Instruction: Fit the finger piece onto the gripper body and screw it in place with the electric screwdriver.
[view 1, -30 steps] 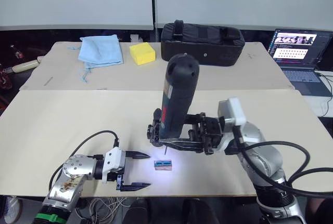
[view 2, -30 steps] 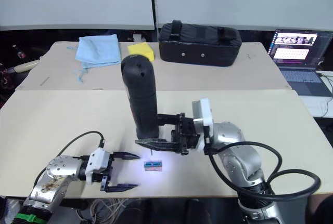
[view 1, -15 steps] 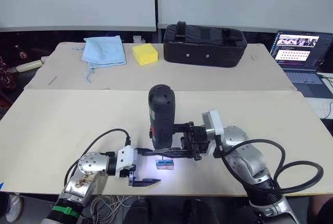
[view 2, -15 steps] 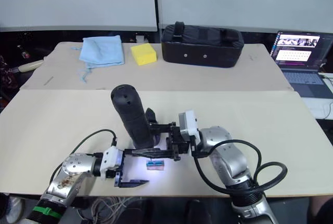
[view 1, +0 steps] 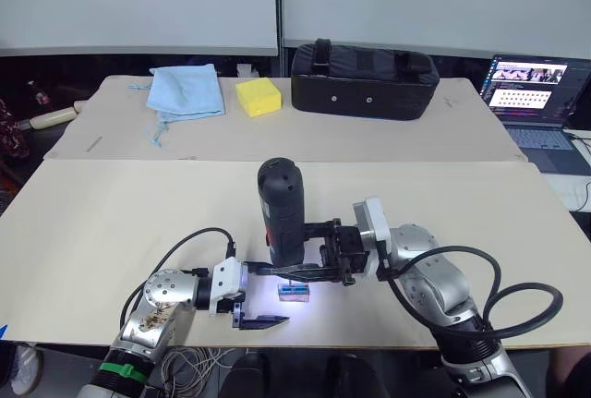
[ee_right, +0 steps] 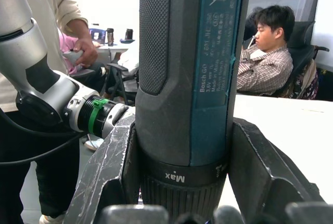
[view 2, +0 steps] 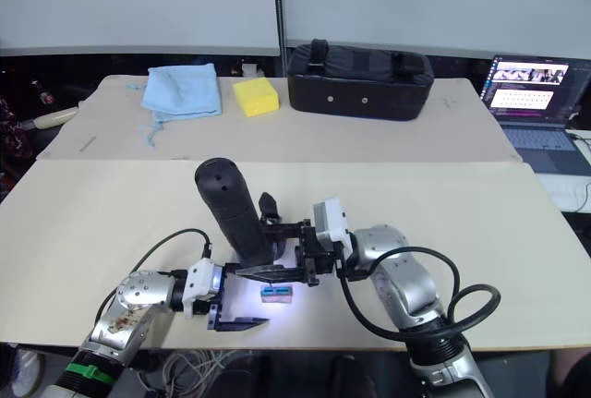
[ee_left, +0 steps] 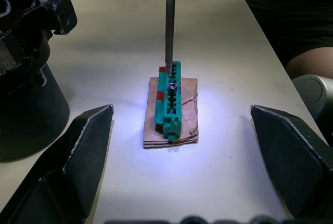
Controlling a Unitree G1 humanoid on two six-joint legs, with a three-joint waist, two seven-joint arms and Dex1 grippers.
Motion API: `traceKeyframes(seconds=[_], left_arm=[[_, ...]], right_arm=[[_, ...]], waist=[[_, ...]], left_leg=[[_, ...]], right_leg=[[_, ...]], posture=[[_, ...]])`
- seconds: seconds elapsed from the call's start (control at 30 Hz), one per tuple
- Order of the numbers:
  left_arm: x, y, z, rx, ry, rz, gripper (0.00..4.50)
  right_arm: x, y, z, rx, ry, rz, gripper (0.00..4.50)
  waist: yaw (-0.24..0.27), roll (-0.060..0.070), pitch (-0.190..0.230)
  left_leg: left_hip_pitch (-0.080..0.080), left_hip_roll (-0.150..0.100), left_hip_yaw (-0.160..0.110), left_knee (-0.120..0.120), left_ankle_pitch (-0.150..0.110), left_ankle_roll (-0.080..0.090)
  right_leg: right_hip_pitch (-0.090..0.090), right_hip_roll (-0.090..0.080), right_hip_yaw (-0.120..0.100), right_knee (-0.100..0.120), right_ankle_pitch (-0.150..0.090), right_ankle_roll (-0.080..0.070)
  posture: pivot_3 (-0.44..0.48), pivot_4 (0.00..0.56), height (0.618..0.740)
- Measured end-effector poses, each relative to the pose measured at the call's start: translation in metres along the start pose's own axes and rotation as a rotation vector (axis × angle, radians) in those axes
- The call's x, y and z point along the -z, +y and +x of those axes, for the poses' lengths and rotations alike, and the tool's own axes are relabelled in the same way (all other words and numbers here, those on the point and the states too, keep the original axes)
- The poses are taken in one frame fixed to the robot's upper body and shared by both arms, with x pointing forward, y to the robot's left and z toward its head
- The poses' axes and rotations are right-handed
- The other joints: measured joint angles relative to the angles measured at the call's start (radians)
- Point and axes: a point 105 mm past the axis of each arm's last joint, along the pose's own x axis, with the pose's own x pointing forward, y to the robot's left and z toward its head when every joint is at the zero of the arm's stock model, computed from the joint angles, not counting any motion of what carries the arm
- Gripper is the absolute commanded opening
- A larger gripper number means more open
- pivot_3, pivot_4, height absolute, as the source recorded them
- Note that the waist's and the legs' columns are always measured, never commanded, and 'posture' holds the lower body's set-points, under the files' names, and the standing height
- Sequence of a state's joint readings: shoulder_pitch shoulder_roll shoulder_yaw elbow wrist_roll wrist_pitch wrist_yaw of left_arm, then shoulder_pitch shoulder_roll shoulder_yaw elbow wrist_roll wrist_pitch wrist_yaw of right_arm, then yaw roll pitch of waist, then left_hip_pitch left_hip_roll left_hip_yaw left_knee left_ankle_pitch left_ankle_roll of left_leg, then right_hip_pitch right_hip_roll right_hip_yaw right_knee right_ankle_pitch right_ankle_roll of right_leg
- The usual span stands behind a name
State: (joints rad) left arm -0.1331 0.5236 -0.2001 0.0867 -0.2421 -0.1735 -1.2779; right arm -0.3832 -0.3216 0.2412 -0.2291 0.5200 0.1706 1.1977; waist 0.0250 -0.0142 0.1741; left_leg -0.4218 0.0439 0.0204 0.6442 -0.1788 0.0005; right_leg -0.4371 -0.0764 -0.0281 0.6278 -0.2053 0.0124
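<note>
Left wrist view: screwdriver bit stands upright, tip on a screw in the small green-and-brown box.
Screwdriver: electric screwdriver upright, clamped in right gripper.
Left gripper: left gripper wide apart, empty, box between its fingers.
Key relation: box sits at 3 o'clock from left jaws, long axis along them; left arm nearer.
Gripper body, finger piece: cannot tell where.
Far table: black bag at 12 o'clock.
</note>
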Motion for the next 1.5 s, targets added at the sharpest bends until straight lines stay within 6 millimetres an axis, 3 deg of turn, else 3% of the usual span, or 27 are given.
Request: traceKeyframes(seconds=[1.5], left_arm=[[0.0045, -0.0008, 0.0019, 0.007, -0.001, -0.005, 4.45]], right_arm=[[0.0068, 0.0009, -0.0015, -0.005, 0.022, 0.017, 1.93]], waist=[[0.0, 0.002, -0.006]], left_leg=[[0.004, 0.0, 0.009, 0.0, 0.0, 0.0]], right_leg=[[0.0, 0.0, 0.01, -0.001, 0.002, 0.003]], posture=[[0.0, 0.15, 0.74]])
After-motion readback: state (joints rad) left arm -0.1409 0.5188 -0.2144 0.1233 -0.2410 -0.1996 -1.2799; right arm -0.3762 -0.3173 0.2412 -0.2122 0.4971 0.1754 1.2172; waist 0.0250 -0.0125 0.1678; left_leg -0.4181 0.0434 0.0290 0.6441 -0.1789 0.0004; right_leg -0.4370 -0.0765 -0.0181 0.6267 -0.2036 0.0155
